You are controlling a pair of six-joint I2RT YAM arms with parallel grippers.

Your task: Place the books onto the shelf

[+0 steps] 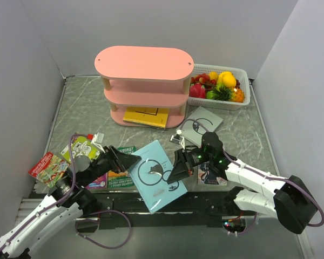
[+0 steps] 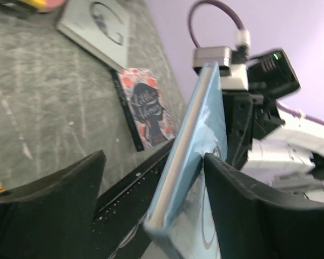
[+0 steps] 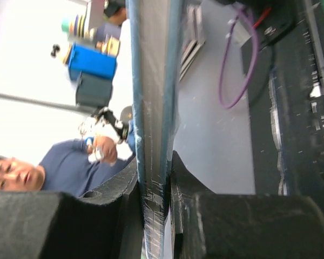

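The light blue book (image 1: 154, 178) hangs tilted above the table's near edge. My right gripper (image 1: 176, 171) is shut on its right edge; in the right wrist view the book's edge (image 3: 153, 81) is pinched between the pads of the gripper (image 3: 155, 216). My left gripper (image 1: 133, 160) stands open around the book's left edge (image 2: 197, 145), the jaws of the gripper (image 2: 154, 194) wide apart and the book close against the right one. The pink shelf (image 1: 143, 63) stands at the back, with a yellow book (image 1: 146, 116) on its bottom tier.
A grey-white book (image 1: 203, 125) and the dark "Little Women" book (image 1: 211, 176) lie under my right arm. The green "Treehouse" book (image 1: 121, 174), a lime green book (image 1: 81, 148) and a red book (image 1: 47, 167) lie at left. A white fruit basket (image 1: 243, 100) stands right of the shelf.
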